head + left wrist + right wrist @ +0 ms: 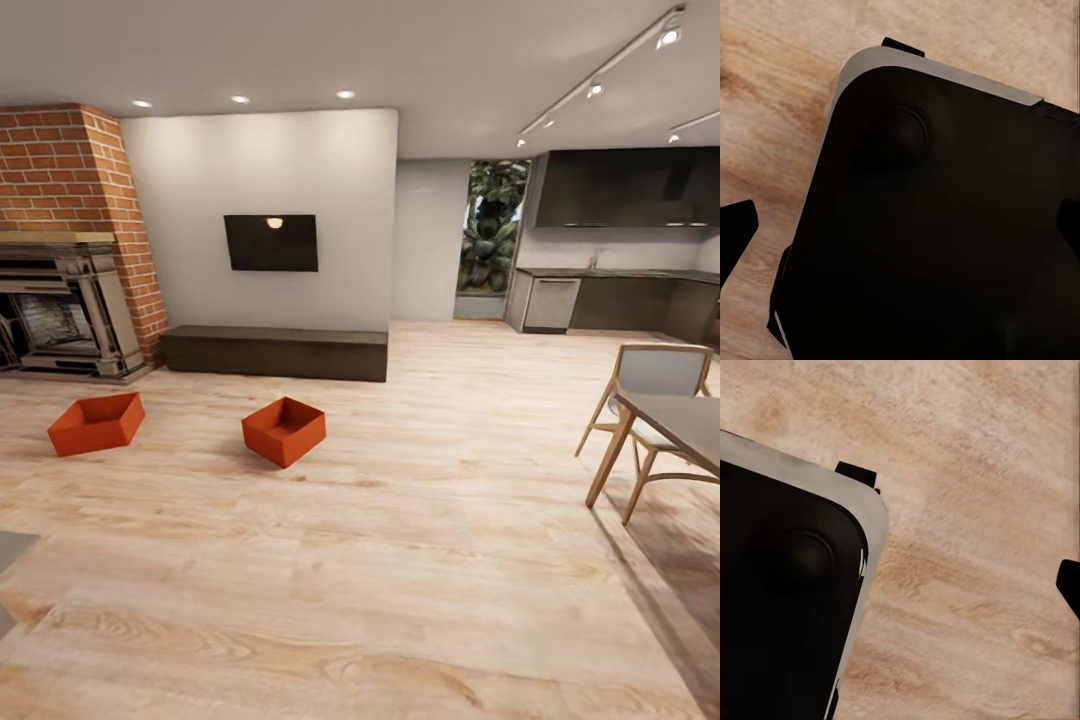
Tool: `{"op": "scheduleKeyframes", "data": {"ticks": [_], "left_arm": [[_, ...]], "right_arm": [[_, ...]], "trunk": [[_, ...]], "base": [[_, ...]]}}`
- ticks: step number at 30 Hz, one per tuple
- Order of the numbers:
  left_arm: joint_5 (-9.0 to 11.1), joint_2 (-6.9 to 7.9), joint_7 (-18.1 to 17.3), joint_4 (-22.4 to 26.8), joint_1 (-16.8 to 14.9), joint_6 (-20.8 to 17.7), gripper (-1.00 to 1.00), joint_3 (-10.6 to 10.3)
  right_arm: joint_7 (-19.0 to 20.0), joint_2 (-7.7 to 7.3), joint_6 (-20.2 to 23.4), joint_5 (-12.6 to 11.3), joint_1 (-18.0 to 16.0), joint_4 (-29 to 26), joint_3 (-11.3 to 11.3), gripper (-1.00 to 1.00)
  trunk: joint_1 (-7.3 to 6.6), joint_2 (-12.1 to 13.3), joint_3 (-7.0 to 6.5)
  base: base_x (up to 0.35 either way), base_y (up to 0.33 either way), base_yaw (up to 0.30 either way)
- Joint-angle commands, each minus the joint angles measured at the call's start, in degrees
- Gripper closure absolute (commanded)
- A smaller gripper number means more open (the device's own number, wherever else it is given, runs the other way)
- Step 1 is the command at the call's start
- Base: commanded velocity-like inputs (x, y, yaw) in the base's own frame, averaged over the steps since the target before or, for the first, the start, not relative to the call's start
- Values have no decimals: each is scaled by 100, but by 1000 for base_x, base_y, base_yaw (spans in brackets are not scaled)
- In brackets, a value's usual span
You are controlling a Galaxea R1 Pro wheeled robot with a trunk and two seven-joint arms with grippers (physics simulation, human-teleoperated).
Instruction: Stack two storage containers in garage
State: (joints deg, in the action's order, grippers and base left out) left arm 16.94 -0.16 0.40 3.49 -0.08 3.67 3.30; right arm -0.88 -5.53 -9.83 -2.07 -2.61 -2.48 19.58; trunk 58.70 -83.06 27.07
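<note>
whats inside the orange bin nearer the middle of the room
The nearer storage container looks empty: only its orange inner walls and part of its bottom show. Its front wall hides the near part of the bottom.

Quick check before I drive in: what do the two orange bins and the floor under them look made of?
The two storage containers look like smooth matte plastic: uniform orange-red, thin plain walls, no grain. The living-room floor looks like light, slightly glossy wood planks, with visible grain and board seams.
</note>
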Motion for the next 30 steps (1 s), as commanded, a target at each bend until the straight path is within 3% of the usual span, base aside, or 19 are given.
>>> {"op": "scheduleKeyframes", "data": {"ticks": [1, 30], "left_arm": [[2, -2, 4, 3, -1, 16, -100, 31], [2, -2, 4, 3, 2, 81, -100, 39]], "right_arm": [[-9, -1, -13, -22, -3, 2, 37, -100], [-11, -1, -14, -21, -3, 2, 37, -100]], "trunk": [[3, -2, 5], [3, -2, 5]], "base": [[326, 0, 0], [326, 0, 0]]}}
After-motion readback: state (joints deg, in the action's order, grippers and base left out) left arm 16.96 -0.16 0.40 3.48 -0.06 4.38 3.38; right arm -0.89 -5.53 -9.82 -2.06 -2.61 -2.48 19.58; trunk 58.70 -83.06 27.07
